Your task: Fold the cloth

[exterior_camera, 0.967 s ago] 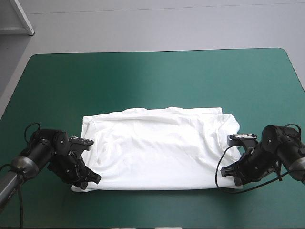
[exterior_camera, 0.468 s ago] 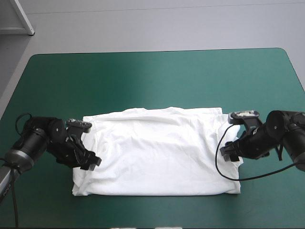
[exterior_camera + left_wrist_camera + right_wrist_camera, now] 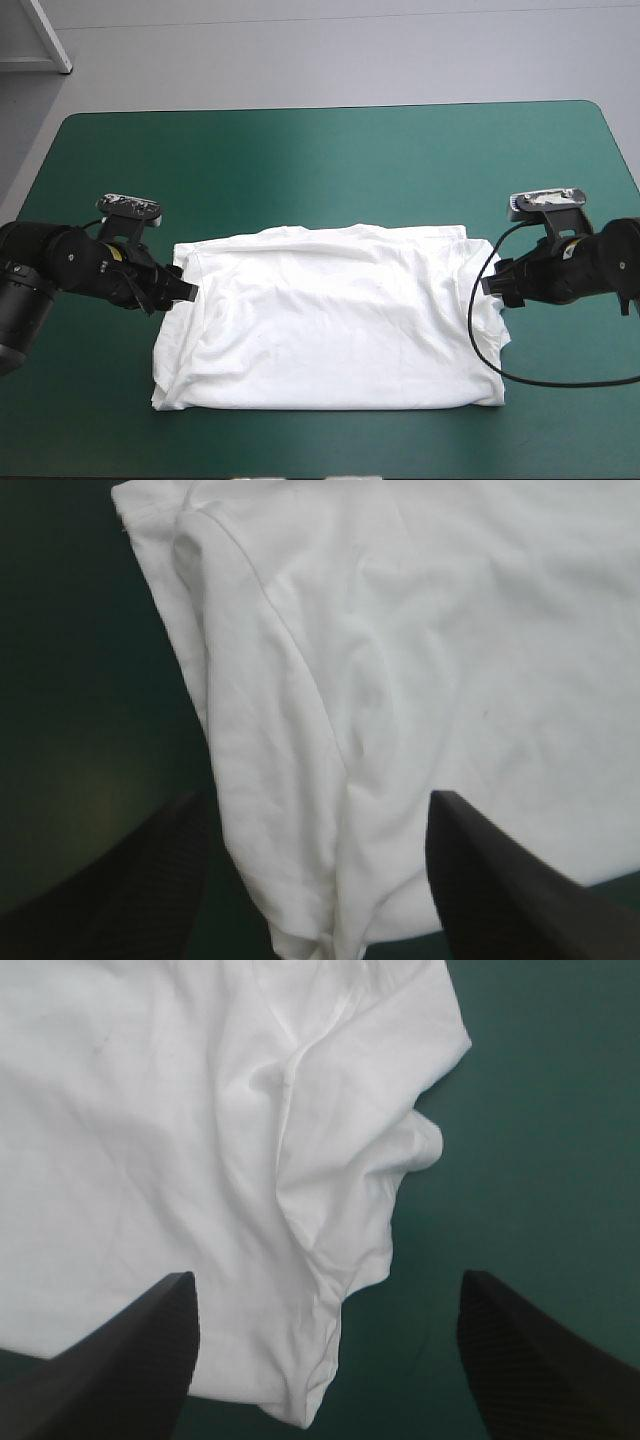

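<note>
The white T-shirt lies folded in half on the teal-green cover, a wide rectangle toward the table's near edge. My left gripper hovers at the shirt's left edge, open, holding nothing. My right gripper sits at the shirt's right edge, also open and empty. The left wrist view has the T-shirt spread ahead of the gripper, its side hem between the fingers. Seen from the right wrist, the T-shirt has a rumpled sleeve fold ahead of the gripper.
Bare teal-green cover stretches beyond the shirt to the table's far edge. A narrow strip of cover runs between the shirt and the near edge.
Both grippers let go of the shirt's near corners, opened, and drew back up along its sides toward the far edge. The folded shirt stays put.
</note>
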Robot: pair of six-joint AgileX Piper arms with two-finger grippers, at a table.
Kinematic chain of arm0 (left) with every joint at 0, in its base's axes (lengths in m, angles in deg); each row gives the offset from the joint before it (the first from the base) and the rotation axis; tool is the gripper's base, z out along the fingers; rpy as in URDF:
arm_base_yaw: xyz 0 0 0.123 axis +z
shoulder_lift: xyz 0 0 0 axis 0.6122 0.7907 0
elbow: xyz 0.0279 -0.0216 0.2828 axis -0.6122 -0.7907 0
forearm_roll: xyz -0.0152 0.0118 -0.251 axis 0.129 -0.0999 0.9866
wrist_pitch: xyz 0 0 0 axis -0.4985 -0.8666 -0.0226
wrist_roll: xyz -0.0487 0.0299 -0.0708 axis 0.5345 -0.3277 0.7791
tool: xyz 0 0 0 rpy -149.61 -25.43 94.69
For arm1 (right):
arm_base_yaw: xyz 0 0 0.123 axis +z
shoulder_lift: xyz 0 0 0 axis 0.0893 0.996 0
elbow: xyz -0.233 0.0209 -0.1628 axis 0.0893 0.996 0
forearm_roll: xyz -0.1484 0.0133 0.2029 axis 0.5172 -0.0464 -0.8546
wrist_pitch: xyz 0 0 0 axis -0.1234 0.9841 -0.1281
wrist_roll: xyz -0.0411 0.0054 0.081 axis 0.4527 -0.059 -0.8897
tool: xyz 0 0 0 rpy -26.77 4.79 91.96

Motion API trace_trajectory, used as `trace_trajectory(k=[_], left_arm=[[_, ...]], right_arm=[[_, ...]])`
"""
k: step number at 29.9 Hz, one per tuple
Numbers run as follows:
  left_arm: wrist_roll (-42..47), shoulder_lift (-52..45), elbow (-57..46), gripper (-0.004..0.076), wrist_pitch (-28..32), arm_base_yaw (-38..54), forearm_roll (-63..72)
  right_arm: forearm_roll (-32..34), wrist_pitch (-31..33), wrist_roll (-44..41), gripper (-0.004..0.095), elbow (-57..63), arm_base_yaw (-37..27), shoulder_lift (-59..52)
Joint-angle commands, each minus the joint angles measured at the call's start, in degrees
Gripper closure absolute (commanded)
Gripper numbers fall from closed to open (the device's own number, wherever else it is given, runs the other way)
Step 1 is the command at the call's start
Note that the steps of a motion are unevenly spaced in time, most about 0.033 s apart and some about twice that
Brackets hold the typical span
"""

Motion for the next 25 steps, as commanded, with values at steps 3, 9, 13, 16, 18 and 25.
trace_trajectory(k=[3, 9, 13, 16, 18, 25], left_arm=[[1.9, -5.3, -2.8, 0.0258, -3.0, -0.2, 0.6], [2.8, -8.0, -13.4, 0.0258, -3.0, -0.2, 3.6], [2.8, -7.7, -20.0, 0.026, -3.0, -0.2, 0.1], [3.8, -7.1, -23.3, 0.026, -2.6, -0.2, -1.4], [3.8, -6.6, -24.8, 0.0261, -1.0, -0.2, -0.1], [3.8, -1.1, -30.4, 0.0265, 4.9, -0.2, 2.5]], right_arm=[[-2.7, 0.5, -1.0, 0.0221, 4.6, -0.4, -6.0], [-5.9, 0.5, -0.7, 0.0221, 11.2, -0.4, -10.8], [-5.7, 0.5, -0.6, 0.0221, 13.2, -0.3, -11.2], [-5.9, 0.5, -0.3, 0.0221, 13.3, -0.3, -11.1], [-6.4, 0.5, -0.3, 0.0221, 13.3, -0.3, -11.1], [-7.6, 0.5, 0.8, 0.0221, 13.3, 1.5, -11.1]])
